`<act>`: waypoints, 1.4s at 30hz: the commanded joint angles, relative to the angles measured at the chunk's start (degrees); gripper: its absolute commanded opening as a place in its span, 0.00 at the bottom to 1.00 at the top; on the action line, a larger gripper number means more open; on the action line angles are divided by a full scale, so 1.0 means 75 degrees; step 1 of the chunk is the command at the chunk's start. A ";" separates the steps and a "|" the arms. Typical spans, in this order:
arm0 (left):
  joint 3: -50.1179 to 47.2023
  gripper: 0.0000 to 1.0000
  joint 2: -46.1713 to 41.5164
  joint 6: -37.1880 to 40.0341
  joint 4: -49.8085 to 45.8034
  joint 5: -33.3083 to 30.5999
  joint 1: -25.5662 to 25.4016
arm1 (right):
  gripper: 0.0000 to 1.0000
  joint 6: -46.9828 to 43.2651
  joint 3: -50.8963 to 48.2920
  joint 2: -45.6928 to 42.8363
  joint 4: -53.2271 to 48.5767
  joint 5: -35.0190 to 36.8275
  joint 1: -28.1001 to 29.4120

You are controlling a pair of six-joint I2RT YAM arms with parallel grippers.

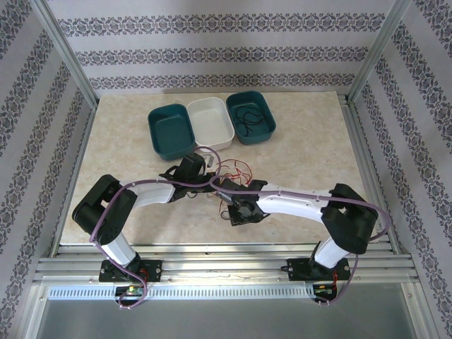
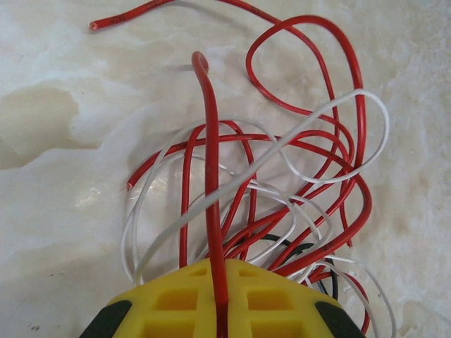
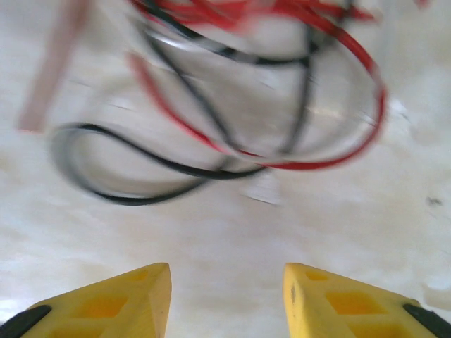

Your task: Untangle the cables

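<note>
Task early, most of it left. One black cable (image 1: 247, 121) lies loose in the right teal bin (image 1: 246, 94) at 12 o'clock of the table (image 1: 127, 141), so probably one strand is sorted. White bin (image 1: 210, 123) and left teal bin (image 1: 169, 131) hold nothing that I can make out. Everything else is one knot.

The cables (image 1: 232, 173) sit mid-table between the two arms, just at 6 o'clock of the bins. Thin red, white and black wires, loosely looped, crossing many times. In the left wrist view the tangle (image 2: 282, 197) fans from 9 over 12 to 3 o'clock. Red loops are on the outside, white arcs thread through them, and a bit of black shows low at 5 o'clock. Free red ends point to 10 and 11 o'clock.

Left gripper (image 2: 220, 303): fingers closed tight, pinching a single red cable (image 2: 210, 176) that runs straight up to 12 o'clock and curls over at its tip. That strand rides over the pile; how much of it is free of the knot is hard to tell.

Right gripper (image 3: 227, 267): fingers apart about halfway, nothing between them, over bare table. Its view is motion-blurred. A black loop (image 3: 134, 183) lies at 10 o'clock and a red loop (image 3: 338, 141) at 1 o'clock, both clear of the fingertips.

Left to do: pull red free, then separate white and black
</note>
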 commanded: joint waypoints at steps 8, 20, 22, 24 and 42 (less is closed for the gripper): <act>-0.0198 0.08 0.0808 -0.1458 0.2170 0.1697 0.0845 | 0.41 -0.2151 0.1005 0.0889 0.0894 0.0344 0.0605; -0.0267 0.08 0.0804 -0.1393 0.1987 0.1780 0.0912 | 0.35 -0.2839 0.1509 0.1918 0.0545 0.0502 0.0549; -0.0257 0.08 0.0793 -0.1349 0.1882 0.1768 0.0909 | 0.33 -0.2804 0.1511 0.2001 0.0534 0.0448 0.0506; -0.0281 0.08 0.0783 -0.1335 0.1858 0.1782 0.0912 | 0.32 -0.2744 0.1481 0.2053 0.0448 0.0422 0.0475; -0.0360 0.08 0.0870 -0.1460 0.2052 0.1803 0.0906 | 0.09 -0.3028 0.1137 0.2583 -0.0233 -0.0451 0.0503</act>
